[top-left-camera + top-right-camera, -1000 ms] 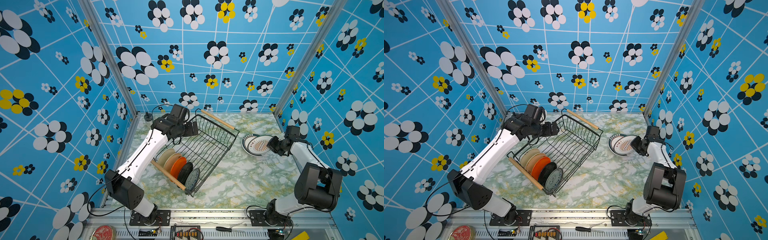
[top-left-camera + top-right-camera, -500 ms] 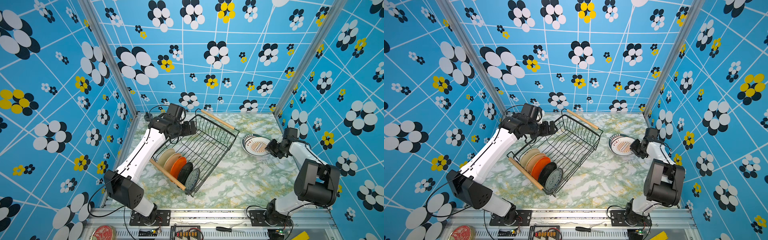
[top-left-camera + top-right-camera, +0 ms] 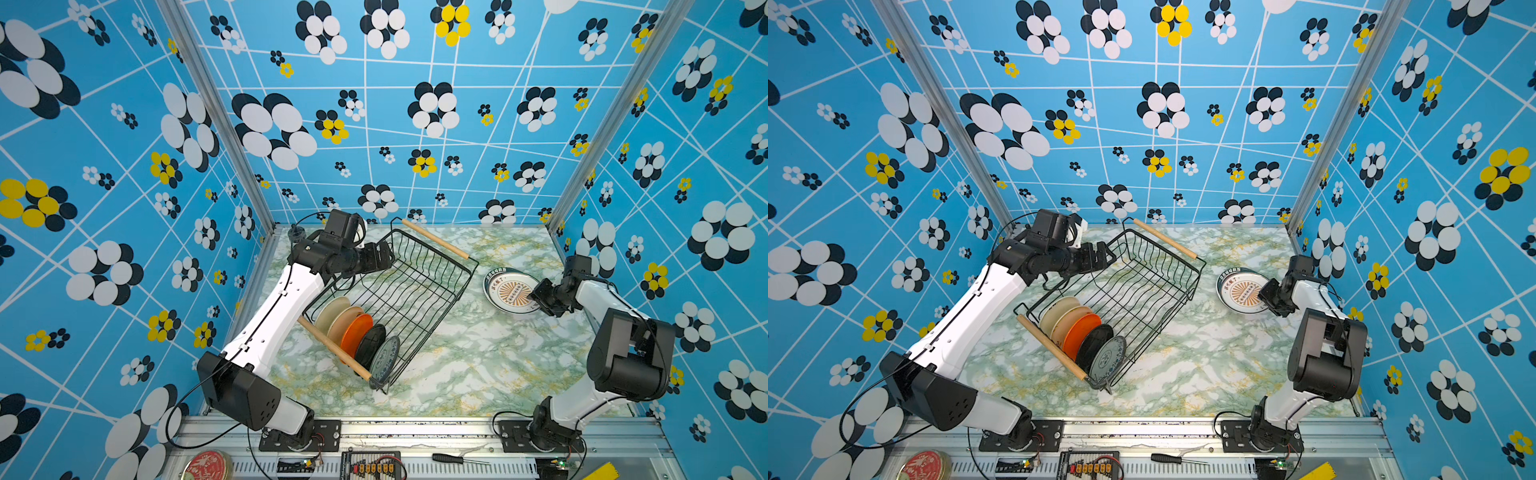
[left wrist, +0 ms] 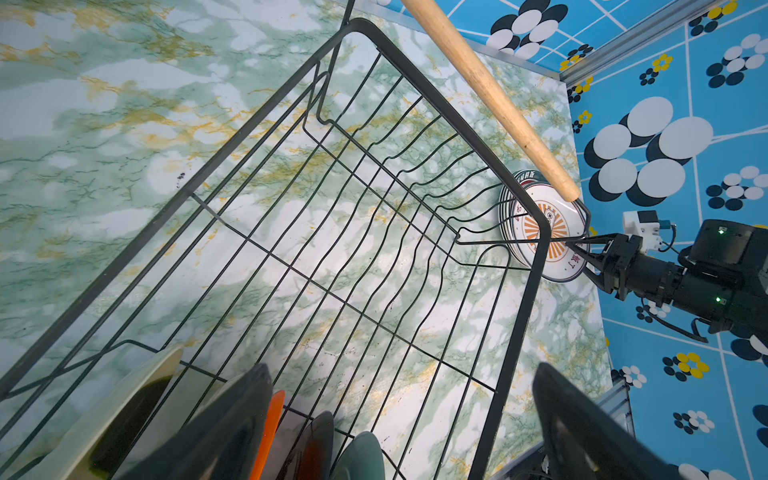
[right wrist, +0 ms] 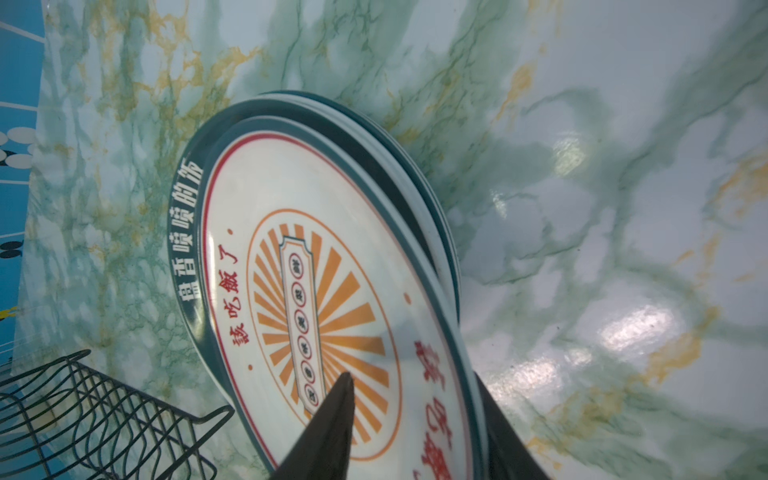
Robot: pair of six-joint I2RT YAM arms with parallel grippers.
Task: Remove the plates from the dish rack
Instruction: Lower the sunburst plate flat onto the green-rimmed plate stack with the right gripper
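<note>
While right jaws sit half-parted astride top plate (image 5: 316,257) rim, stacked right on bench (image 3: 478,365), we fear snagged retreat drags it off | left jaws wide, empty, over dish rack (image 3: 434,240) far-left | five plates (image 3: 357,334) near-left inside

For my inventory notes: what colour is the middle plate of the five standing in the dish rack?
The middle plate is orange, clearest in a top view.

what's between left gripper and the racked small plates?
Only bare rack wires: in both top views the left gripper sits at its far end, small plates at its near end.
</note>
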